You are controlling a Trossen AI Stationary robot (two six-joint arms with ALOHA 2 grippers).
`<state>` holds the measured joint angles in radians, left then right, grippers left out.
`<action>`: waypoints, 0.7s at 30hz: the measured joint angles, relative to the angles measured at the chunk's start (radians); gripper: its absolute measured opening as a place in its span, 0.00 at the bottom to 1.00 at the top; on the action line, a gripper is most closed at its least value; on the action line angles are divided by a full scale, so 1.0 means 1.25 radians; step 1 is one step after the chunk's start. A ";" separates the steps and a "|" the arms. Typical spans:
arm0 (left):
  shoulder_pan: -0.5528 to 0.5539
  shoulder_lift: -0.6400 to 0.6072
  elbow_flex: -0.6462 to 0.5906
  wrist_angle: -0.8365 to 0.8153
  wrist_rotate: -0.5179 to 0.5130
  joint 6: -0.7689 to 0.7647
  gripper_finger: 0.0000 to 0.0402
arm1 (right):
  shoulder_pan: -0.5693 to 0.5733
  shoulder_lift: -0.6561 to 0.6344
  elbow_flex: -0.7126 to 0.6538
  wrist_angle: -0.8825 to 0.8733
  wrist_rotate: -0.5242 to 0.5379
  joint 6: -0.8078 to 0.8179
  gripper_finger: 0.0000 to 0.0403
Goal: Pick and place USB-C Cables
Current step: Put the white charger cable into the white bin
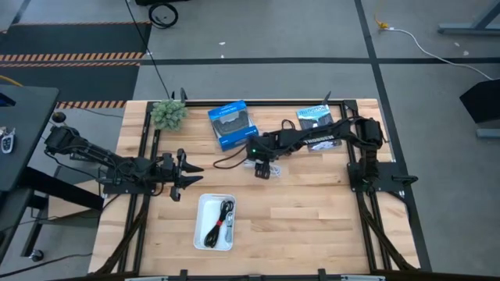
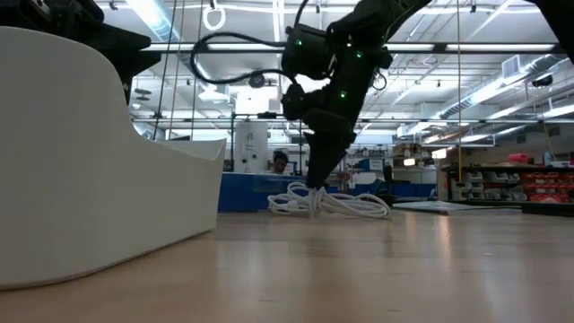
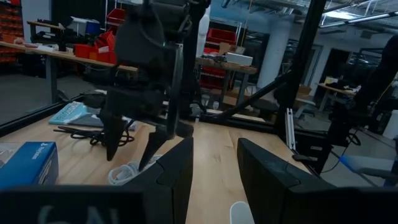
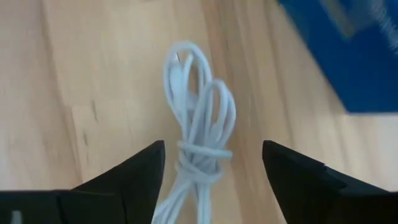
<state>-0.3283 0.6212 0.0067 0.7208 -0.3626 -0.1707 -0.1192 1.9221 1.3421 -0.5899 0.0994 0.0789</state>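
Note:
The white USB-C cable [image 4: 200, 106] lies coiled and tied on the table, also seen in the low view [image 2: 345, 205]. My right gripper [image 4: 211, 149] [image 1: 263, 169] points down over it, open, with one finger on either side of the tied middle and a gap to each. A black cable [image 1: 226, 161] lies on the wood beside the blue box [image 1: 232, 124]. Another black cable bundle [image 1: 219, 222], with a paler one beside it, lies in the white tray [image 1: 201, 204]. My left gripper [image 1: 190, 176] [image 3: 214, 155] waits open, left of the tray's far end.
The blue box sits just beyond the white cable, and a light blue and white flat packet [image 1: 316, 117] lies under the right arm. A green tuft [image 1: 168, 114] sits at the far left corner. Bare wood lies right of the tray, and a black frame [image 1: 144, 140] runs along the table's sides.

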 joint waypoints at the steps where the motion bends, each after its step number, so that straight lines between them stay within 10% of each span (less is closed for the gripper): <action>1: 0.000 0.000 0.000 0.000 0.000 0.000 0.33 | -0.001 0.000 -0.008 0.001 0.000 0.005 0.69; 21: 0.000 0.000 0.000 0.000 0.000 0.000 0.33 | -0.007 0.000 -0.097 0.086 -0.034 0.020 0.43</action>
<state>-0.3283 0.6212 0.0067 0.7208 -0.3626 -0.1707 -0.1280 1.9224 1.2212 -0.4827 0.0574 0.1043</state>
